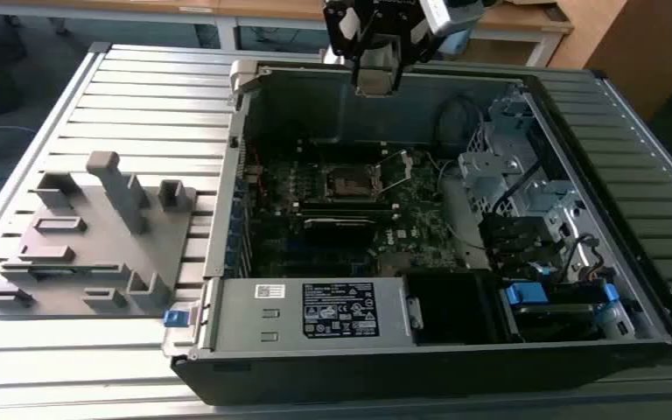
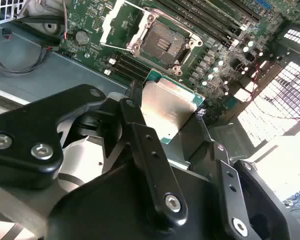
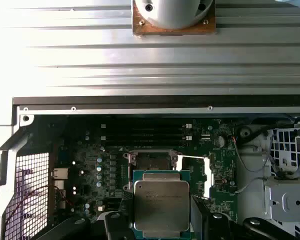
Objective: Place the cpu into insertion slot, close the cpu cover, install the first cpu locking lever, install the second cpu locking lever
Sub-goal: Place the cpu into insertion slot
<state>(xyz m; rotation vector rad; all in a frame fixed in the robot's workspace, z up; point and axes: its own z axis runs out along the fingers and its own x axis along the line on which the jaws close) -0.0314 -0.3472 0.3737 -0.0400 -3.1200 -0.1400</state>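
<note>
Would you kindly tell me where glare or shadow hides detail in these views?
Second wrist view: daylight beyond the perforated case wall is blown out white, and the cpu carries a soft sheen. First wrist view: the ribbed table washes out toward one corner, and the cpu cover glares white. Exterior view: even light, though the insertion slot sits in dim shade.

Robot lab/workshop: slotted alu bench [image 1: 137,87], open PC case [image 1: 430,378], grey jig plate [image 1: 70,273], desks [image 1: 137,10] behind.
</note>
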